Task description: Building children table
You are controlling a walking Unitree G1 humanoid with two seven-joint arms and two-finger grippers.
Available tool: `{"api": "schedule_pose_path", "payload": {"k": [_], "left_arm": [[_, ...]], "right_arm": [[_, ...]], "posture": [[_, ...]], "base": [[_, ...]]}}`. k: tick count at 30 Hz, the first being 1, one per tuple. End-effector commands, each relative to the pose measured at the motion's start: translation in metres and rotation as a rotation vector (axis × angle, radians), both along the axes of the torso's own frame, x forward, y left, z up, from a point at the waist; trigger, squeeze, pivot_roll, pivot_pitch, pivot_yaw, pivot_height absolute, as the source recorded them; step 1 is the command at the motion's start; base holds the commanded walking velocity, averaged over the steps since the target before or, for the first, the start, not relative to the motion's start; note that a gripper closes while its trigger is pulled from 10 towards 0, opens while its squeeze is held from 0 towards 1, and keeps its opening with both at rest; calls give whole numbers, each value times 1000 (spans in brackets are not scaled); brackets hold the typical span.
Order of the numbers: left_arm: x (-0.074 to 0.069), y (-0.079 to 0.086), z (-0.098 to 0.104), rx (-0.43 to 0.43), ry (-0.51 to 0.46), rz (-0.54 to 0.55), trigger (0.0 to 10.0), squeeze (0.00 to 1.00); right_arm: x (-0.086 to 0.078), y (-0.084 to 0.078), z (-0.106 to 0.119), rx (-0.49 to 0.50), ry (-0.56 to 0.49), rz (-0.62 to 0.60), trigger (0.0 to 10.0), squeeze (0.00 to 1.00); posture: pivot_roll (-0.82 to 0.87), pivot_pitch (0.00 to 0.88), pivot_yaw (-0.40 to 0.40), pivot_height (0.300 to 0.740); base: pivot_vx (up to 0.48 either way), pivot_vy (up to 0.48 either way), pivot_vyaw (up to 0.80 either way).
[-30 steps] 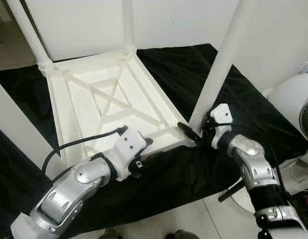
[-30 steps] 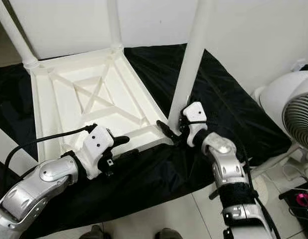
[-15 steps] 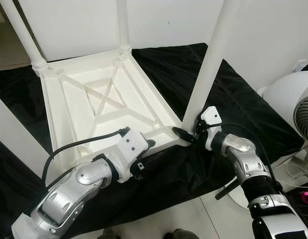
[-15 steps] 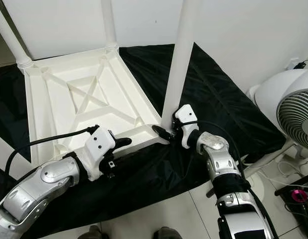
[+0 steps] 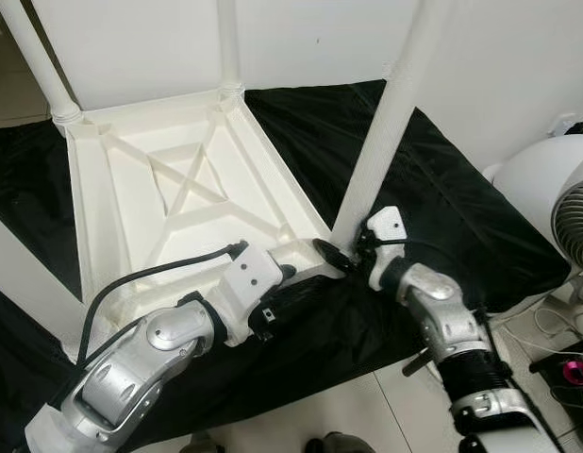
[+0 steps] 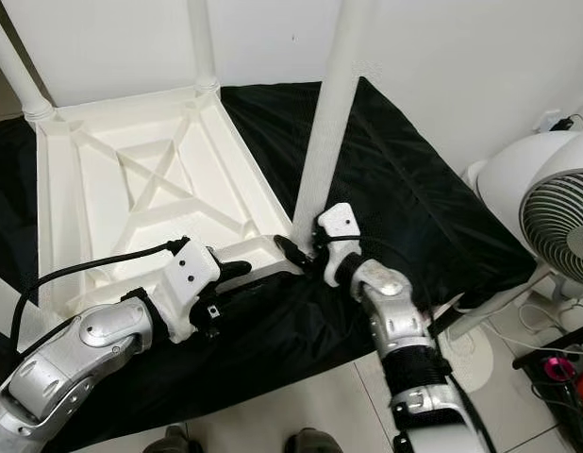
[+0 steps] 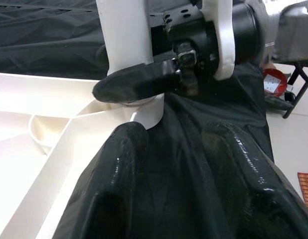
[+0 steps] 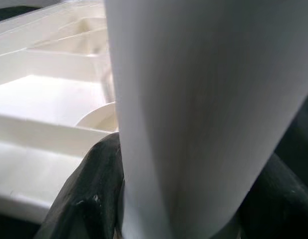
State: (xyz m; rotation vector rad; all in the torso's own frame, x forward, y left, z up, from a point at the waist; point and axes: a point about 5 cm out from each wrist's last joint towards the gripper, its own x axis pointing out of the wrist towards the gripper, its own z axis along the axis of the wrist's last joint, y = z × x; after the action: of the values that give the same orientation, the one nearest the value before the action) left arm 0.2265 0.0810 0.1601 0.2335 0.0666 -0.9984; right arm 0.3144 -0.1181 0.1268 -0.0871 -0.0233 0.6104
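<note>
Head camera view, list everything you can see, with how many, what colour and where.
Table top: one, white, upside down on the black cloth, ribbed underside facing up.
Table legs: four standing in its corners, white; the near right one between the right gripper's fingers.
Black cloth: one, spread on a raised work table under the table top.
Fan: one, white, on the floor at far right.
Cables: several, on the floor by the fan.
Left gripper: silver arm, black fingers at the table top's near edge.
Right gripper: silver arm, black fingers closed around the near right leg's base.
</note>
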Motion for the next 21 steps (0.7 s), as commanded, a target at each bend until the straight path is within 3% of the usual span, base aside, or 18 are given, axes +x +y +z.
{"api": "schedule_pose_path", "payload": {"k": [1,4,6,8,11,16,21], "left_arm": [[-5,-3,-4,16,33,-72,10000,0],[-6,-2,-5,14,38,-73,10000,0],[-6,-2,-5,14,38,-73,10000,0],[-6,-2,-5,15,37,-73,10000,0],[-6,-1,-4,17,37,-76,10000,0],[-7,-2,-4,18,42,-88,10000,0],[-5,-2,-4,25,39,-98,10000,0]], "right_arm": [[-4,9,-2,8,20,-112,10000,0],[-11,15,-9,63,76,-280,10000,0],[-11,15,-9,63,76,-280,10000,0],[-18,19,-11,81,87,-442,10000,0],[-24,25,-14,103,97,-541,10000,0],[-24,21,-9,103,72,-570,10000,0],[-28,26,-3,123,54,-512,10000,0]], "posture": [[-45,64,-27,740],[-45,62,-26,740],[-45,62,-26,740],[-43,60,-26,740],[-47,61,-20,740],[-53,58,-15,740],[-53,58,-10,740]], "base": [[0,0,0],[0,0,0],[0,0,0],[0,0,0],[0,0,0],[0,0,0],[0,0,0]]}}
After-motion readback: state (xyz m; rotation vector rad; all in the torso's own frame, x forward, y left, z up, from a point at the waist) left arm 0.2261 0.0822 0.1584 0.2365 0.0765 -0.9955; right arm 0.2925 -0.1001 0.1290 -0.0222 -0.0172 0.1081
